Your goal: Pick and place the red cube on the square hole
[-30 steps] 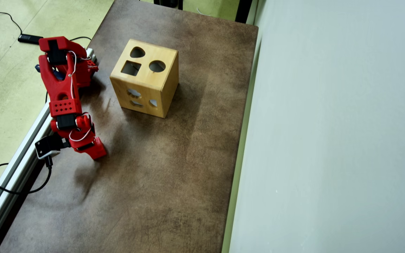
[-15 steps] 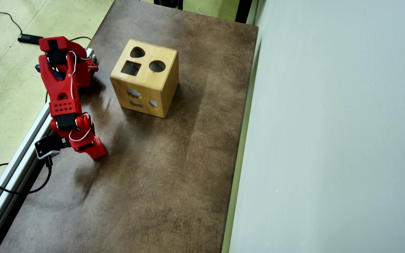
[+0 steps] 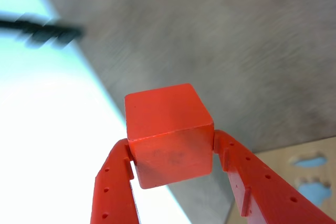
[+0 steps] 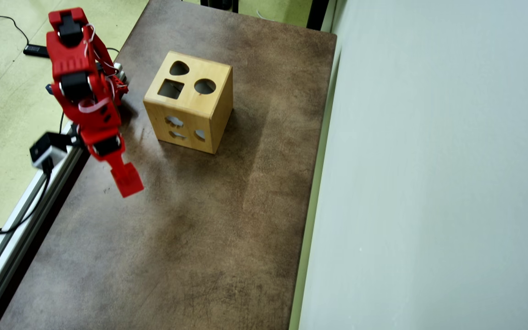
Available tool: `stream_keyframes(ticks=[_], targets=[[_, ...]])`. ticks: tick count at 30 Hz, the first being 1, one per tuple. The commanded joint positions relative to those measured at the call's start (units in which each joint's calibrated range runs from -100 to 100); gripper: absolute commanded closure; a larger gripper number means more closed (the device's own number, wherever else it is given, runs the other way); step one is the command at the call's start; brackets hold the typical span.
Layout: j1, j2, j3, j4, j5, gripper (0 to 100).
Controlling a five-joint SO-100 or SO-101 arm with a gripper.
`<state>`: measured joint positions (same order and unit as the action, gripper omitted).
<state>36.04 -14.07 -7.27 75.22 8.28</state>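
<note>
The red cube [image 3: 169, 135] sits between the two red fingers [image 3: 116, 182], which pinch it on its left and right sides in the wrist view; one finger presses on each side, and the top face and the front face of the cube stay free. Behind the cube in this view the brown bench [image 3: 220, 40] is blurred, and a corner of the wooden box [image 3: 294, 182] with two cut-out shapes shows at the lower right. In the overhead view the gripper [image 4: 126, 179] is held above the bench, to the lower left of the wooden box [image 4: 189, 101] and apart from it, not touching it. From above the cube [image 4: 129, 179] looks like a red block at the tip of the red arm [image 4: 83, 87], and the fingers cannot be told apart from it there. The box stands on the bench [image 4: 190, 238] and its top face carries three openings: the square hole [image 4: 171, 89] at the left, a round hole [image 4: 205, 86] just to its right, and a heart-like hole [image 4: 179, 68] above the square one. The side face of the box that turns toward the gripper has more small cut-outs. The arm's base is at the bench edge, left of the box.
</note>
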Motion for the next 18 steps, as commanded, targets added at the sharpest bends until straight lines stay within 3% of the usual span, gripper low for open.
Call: stream_keyframes(ticks=[1,9,18], targets=[[-5.4,-10.3,-0.4,-0.4,0.4,89],[-16.5,-15.6,-0.3,1.1,-0.1,89],[-28.5,-15.7,-0.5,17.7,-0.2,89]])
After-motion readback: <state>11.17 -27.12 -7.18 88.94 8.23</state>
